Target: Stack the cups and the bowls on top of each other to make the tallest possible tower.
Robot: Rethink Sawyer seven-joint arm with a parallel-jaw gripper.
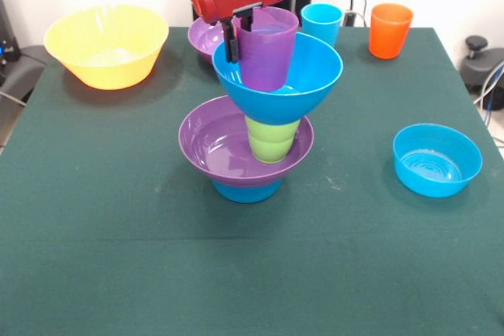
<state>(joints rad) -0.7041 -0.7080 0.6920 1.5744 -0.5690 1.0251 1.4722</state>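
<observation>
The tower [256, 135] stands mid-table directly beneath our pincer [242, 33]: a small blue bowl [246, 191] upright as a base, a wide purple bowl [228, 147] on it, a green cup [272, 139] standing upright inside that, and a large blue bowl [279, 76] balanced on the cup. We judge the pieces are upright, each set into the one below.

The purple cup [268, 49] sits in the top bowl, and our pincer is pinching its rim, one finger outside the wall, probably to steady it while seating. The arm comes straight down, wrist vertical.

Behind the pincer are another purple bowl [203, 37], a light blue cup [321, 23] and an orange cup [390, 29]; the yellow bowl [106, 45] and a small blue bowl [437, 159] lie well apart.
</observation>
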